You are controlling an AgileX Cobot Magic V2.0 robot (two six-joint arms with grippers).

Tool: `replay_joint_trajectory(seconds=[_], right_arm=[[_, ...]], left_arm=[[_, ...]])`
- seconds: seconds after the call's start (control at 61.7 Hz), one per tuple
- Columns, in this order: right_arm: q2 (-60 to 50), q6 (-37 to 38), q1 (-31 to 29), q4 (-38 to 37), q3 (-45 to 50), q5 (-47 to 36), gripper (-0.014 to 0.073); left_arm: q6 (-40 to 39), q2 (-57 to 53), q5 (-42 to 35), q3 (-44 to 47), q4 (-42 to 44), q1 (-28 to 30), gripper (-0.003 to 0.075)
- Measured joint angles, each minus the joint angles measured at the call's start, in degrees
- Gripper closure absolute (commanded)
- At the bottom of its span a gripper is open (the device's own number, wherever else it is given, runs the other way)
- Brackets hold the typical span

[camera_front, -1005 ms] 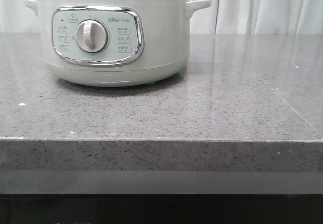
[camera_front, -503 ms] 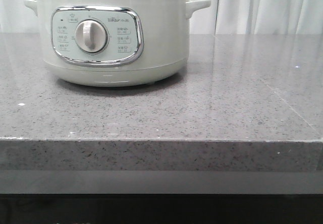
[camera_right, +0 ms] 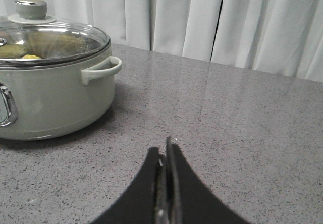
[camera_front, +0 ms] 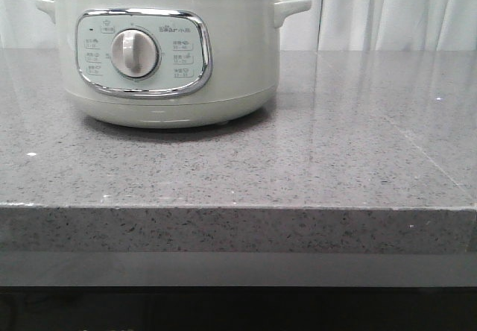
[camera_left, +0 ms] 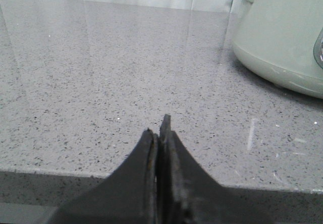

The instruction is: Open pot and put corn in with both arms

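The pot sits on the left half of your grey speckled counter, set back from the front edge, with its chrome-framed control panel and silver dial facing you. From the front its lid is cut off by the top of the frame. Look at the right wrist view instead: there the glass lid lies closed on the steel rim, its round knob on top. Through the glass you can make out something yellow low inside, by the rim; it may be the corn, but it is too small and misted to be sure.

One side handle juts out toward the open stretch of counter on the right. Nothing stands on that stretch between the pot and your right gripper. Its two dark fingers are pressed tight together with nothing between them, tips low over the stone and well clear of the pot.

Your left gripper is likewise pinched closed and empty, hovering by the near edge of the counter. The pot's lower wall shows off to one side of it, apart, bare stone between.

White curtains hang behind the counter.
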Motion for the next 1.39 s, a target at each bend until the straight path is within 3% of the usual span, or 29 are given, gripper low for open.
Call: replay_joint_trajectory(seconds=[0.47, 0.859, 1.119, 1.395], right_arm=[[-0.5, 0.0, -0.6, 0.0, 3.1, -2.5, 0.0714], [-12.8, 1.2, -11.4, 0.0, 19.2, -5.0, 0.0714], [-19.4, 1.3, -11.7, 0.0, 26.2, -4.4, 0.0714], [-19.6, 1.4, -11.7, 0.0, 26.6, -3.5, 0.0714]], left_arm=[[0.0, 0.0, -0.1, 0.0, 0.0, 0.0, 0.0741], [0.0, 0.0, -0.1, 0.0, 0.0, 0.0, 0.0741], [0.0, 0.0, -0.1, 0.0, 0.0, 0.0, 0.0741], [0.0, 0.0, -0.1, 0.0, 0.0, 0.0, 0.0741]])
